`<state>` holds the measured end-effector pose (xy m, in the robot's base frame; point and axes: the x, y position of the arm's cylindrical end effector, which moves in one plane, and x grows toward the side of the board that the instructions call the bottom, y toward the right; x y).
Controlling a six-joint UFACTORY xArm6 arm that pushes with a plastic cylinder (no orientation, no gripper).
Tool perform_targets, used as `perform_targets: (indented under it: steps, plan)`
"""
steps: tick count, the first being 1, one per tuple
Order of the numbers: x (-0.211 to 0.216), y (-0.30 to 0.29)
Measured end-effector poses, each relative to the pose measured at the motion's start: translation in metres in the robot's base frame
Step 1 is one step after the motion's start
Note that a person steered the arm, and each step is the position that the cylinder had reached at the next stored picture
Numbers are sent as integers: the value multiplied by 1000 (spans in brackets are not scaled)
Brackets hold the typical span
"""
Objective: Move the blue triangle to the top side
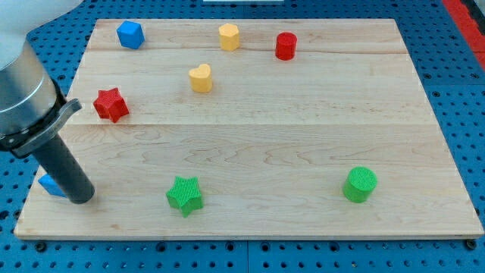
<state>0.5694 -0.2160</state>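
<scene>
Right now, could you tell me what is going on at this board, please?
My tip rests at the board's bottom-left edge, right beside the blue triangle, which is mostly hidden behind the rod. It has yet to travel to the top side. The red star sits above it; the blue cube is at the top left. The green star lies to the tip's right.

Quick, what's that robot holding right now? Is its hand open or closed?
No gripper here: just a rod, holding nothing.
My tip rests at the board's lower left, touching the partly hidden blue block on its right side.
</scene>
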Motion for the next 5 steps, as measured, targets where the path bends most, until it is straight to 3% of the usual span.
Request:
perform_targets:
  steps: [1, 2, 3, 5]
  plan:
    - [32, -16]
    - [13, -41]
    - [-29, -41]
    - [-62, -40]
